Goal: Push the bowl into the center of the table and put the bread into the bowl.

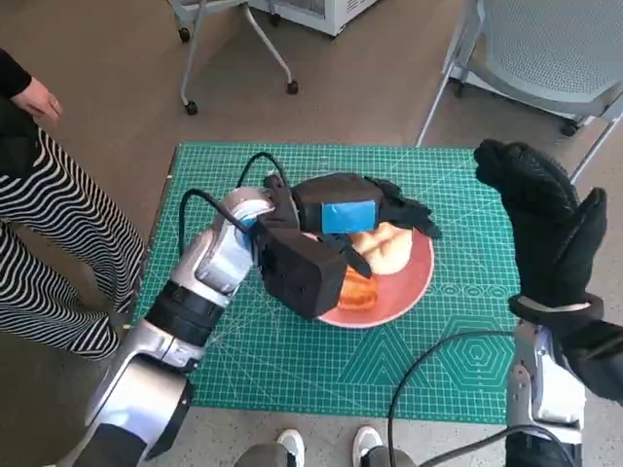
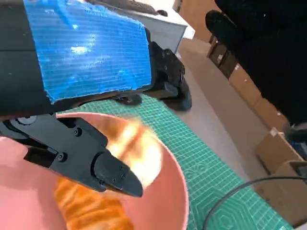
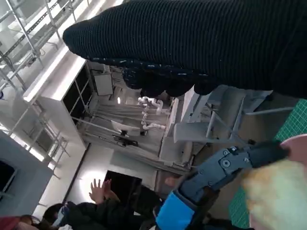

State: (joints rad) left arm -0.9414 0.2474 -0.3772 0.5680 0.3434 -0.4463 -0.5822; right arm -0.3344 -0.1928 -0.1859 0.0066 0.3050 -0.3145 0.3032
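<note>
A pink bowl (image 1: pixel 414 282) stands near the middle of the green mat. A pale bread (image 1: pixel 387 248) is falling into it, and in it lies an orange-brown piece (image 1: pixel 358 290). My left hand (image 1: pixel 346 209) hovers over the bowl with its fingers stretched out above the pale bread, gripping nothing. The left wrist view shows the blurred pale bread (image 2: pixel 139 148) in the air and the orange piece (image 2: pixel 91 208) inside the bowl's rim (image 2: pixel 177 191), below the thumb. My right hand (image 1: pixel 550 229) is raised upright off the table's right side and holds nothing. The right wrist view shows the left hand (image 3: pixel 225 165) above the bread (image 3: pixel 276 196).
The green cutting mat (image 1: pixel 292 360) covers the tabletop. A person in striped trousers (image 1: pixel 49 233) stands close to the left edge. A chair (image 1: pixel 545 49) is behind the right corner and a wheeled frame (image 1: pixel 234 58) behind the left. Shoes (image 1: pixel 321 448) show at the near edge.
</note>
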